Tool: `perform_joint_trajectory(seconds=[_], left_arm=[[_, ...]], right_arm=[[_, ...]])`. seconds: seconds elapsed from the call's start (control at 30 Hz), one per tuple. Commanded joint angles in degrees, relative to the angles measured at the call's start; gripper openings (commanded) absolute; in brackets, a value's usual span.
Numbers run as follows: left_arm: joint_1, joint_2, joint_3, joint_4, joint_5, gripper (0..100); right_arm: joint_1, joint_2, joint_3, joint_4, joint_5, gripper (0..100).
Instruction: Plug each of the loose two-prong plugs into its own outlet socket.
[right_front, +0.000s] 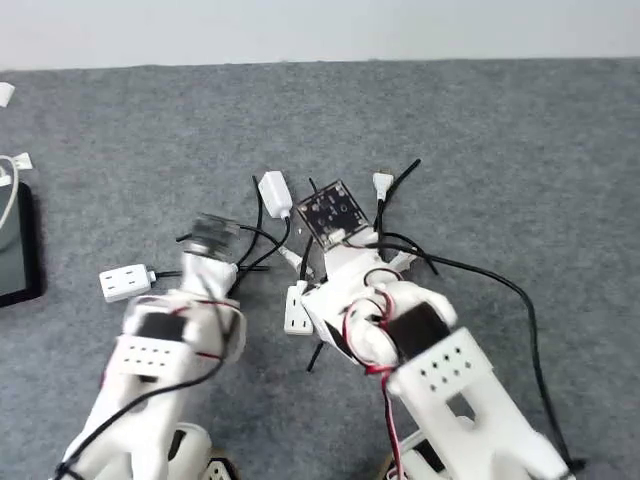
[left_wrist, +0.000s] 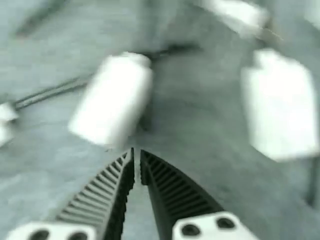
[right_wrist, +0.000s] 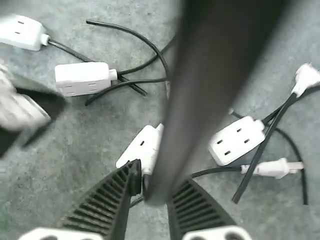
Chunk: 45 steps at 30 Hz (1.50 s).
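Note:
Several white outlet sockets and two-prong plugs on black cords lie on the grey carpet. My left gripper (left_wrist: 136, 154) hangs shut and empty just short of a blurred white socket (left_wrist: 112, 100), with a second white block (left_wrist: 280, 110) off to one side. My right gripper (right_wrist: 150, 182) is shut on a thick black cord (right_wrist: 200, 75) that runs up close past the camera. Just beyond its fingertips lies one socket (right_wrist: 142, 147), and another socket (right_wrist: 236, 140) faces up beside a loose plug (right_wrist: 272, 167). In the high view the left gripper (right_front: 212, 232) is near the cord tangle.
Two more sockets (right_wrist: 82, 78) (right_wrist: 20, 31) lie farther off, and a further plug (right_wrist: 306, 76) sits at a cord's end. From above, sockets (right_front: 125, 283) (right_front: 275, 192) (right_front: 297, 310) ring the arms. A dark tablet (right_front: 18, 245) lies at the left edge. Open carpet stretches far right.

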<state>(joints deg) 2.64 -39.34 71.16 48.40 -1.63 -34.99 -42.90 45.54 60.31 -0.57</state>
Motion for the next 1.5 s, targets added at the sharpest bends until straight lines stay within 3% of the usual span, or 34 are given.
perform_joint_trajectory(seconds=[0.0,0.13,0.57,1.47], left_arm=[[-9.58,-1.41,-0.57,-4.13,2.29,1],[-12.4,-1.41,-0.57,-6.24,2.29,1],[-12.4,-1.41,-0.48,-7.21,2.2,1],[-12.4,-1.32,-0.48,-7.3,1.93,1]], right_arm=[[0.04,6.55,-4.66,-1.36,-3.69,0.9],[-0.04,12.44,-10.11,0.4,-7.03,0.9],[-0.22,20.79,-16.79,0.48,-13.54,0.8],[-0.31,24.13,-15.47,1.63,-14.95,0.8]])
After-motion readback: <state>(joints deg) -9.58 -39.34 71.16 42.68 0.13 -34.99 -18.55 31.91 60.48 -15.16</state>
